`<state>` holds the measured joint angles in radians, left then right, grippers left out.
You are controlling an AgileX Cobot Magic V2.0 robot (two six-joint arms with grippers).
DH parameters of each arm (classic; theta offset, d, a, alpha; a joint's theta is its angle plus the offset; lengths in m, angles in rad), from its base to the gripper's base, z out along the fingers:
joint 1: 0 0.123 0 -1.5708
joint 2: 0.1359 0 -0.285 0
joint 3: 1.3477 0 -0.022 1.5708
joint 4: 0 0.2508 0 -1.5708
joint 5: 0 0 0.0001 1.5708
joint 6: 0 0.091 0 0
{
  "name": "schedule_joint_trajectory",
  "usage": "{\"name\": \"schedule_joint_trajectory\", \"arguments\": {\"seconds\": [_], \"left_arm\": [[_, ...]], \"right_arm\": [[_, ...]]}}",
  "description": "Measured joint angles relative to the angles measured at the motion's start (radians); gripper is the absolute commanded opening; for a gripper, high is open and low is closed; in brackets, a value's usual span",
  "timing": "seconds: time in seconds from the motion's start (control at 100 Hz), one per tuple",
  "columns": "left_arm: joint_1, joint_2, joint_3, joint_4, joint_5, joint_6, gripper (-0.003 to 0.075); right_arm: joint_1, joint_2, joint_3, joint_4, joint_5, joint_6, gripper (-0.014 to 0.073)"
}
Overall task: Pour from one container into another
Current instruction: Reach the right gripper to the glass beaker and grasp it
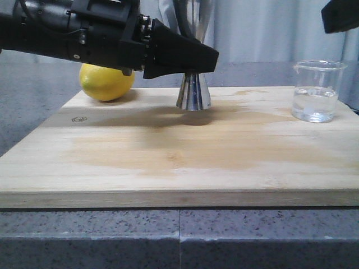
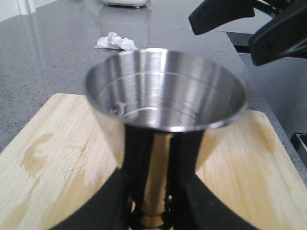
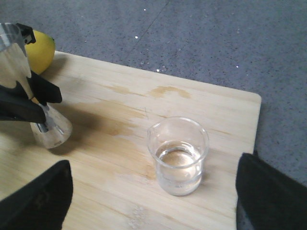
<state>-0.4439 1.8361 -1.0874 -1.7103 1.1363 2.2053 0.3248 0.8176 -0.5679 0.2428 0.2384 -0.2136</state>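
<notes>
The steel jigger stands upright at the back middle of the wooden board. My left gripper reaches in from the left and is shut on the jigger's narrow waist; its black fingers flank the gold band under the empty cup. At the board's back right corner stands the glass beaker, about half full of clear liquid. High above it hovers my right gripper, open with its fingers wide to either side of the beaker and touching nothing. Only a black corner of the right gripper shows in front.
A yellow lemon lies at the board's back left corner, right behind the left arm. Damp stains mark the board's middle. Grey speckled countertop surrounds the board. A crumpled white tissue lies on the counter farther off.
</notes>
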Motion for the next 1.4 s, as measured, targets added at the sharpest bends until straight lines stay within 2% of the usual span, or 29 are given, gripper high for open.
{"name": "schedule_joint_trajectory", "arguments": {"seconds": [0.36, 1.06, 1.4], "left_arm": [[0.0, 0.0, 0.0, 0.0, 0.0, 0.0, 0.0022], [0.0, 0.0, 0.0, 0.0, 0.0, 0.0, 0.0022], [0.0, 0.0, 0.0, 0.0, 0.0, 0.0, 0.0022]], "right_arm": [[0.044, 0.047, 0.194, 0.042, -0.315, 0.0, 0.0627], [0.087, 0.428, 0.2, 0.052, -0.726, 0.031, 0.0622], [0.087, 0.509, 0.2, 0.05, -0.834, 0.049, 0.0423]]}}
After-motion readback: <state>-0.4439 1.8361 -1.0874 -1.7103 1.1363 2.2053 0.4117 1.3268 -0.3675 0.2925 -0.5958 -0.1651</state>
